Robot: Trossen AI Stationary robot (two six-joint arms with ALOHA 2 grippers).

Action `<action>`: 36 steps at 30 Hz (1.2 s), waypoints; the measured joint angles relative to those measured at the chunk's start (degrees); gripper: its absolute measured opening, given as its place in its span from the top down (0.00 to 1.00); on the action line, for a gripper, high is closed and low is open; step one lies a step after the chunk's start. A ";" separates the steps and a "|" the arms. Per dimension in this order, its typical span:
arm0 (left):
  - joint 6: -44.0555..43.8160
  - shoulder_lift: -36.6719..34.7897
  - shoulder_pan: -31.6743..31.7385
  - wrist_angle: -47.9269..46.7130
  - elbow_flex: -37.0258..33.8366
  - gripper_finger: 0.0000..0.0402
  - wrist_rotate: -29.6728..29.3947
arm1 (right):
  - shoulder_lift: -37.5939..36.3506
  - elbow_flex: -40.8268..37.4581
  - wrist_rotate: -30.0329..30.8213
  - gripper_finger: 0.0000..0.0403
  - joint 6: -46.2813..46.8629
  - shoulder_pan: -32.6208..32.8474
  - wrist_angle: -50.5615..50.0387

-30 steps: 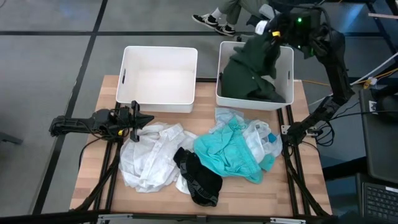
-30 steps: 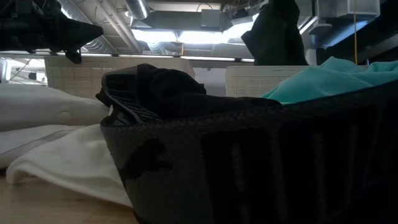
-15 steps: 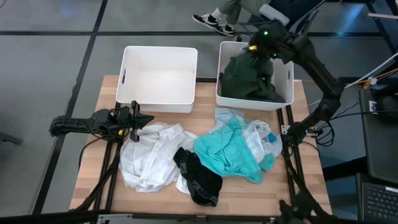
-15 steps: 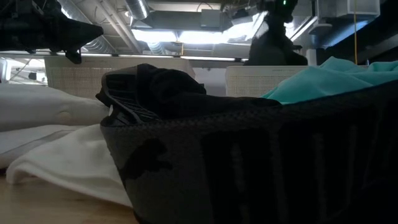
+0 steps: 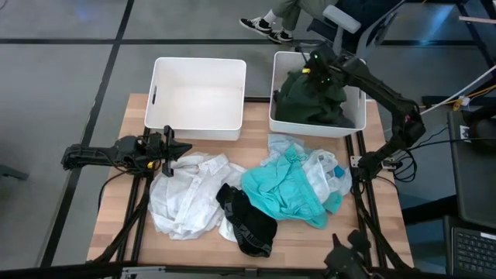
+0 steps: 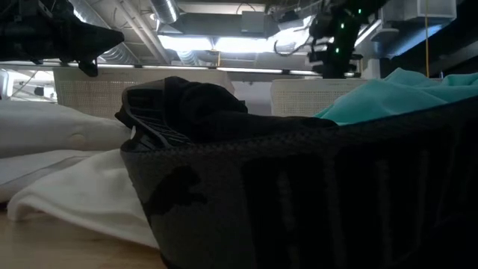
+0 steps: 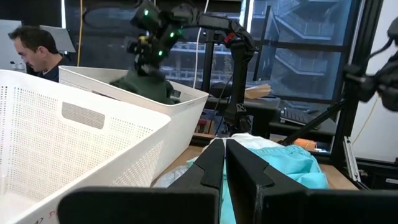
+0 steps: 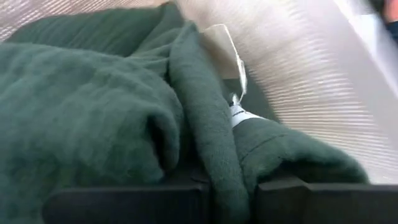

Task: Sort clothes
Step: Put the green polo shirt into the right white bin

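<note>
A dark green garment (image 5: 314,101) lies heaped in the right white bin (image 5: 358,116), and my right gripper (image 5: 316,68) is down in that bin, shut on the garment. On the table lie white clothes (image 5: 190,194), a black garment (image 5: 248,221), a teal garment (image 5: 283,190) and a pale blue one (image 5: 322,167), partly overlapping. My left gripper (image 5: 177,151) is shut and empty, held level at the left end of the white clothes. The left white bin (image 5: 159,85) holds nothing. My right gripper pinches a raised fold of the dark green garment (image 8: 227,180) between its two fingers, near a white label. The fingers come from above, slanting down into the bin. The rest of the garment rests bunched in the bin, slack.
The two bins stand side by side at the table's far edge. The clothes pile covers the table's middle; bare wood shows at the left and near edges. A person's feet (image 5: 267,23) show beyond the far edge, and a person sits in the room (image 7: 31,46).
My right gripper has gone down and toward the table's left and near side, into the right bin. The dark green garment, which hung from it above the bin, has sunk and now lies heaped inside the bin.
</note>
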 joint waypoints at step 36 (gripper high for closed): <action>0.16 -0.02 0.00 -0.81 0.00 0.98 0.00 | 9.29 -21.36 -1.87 0.93 2.85 0.12 25.29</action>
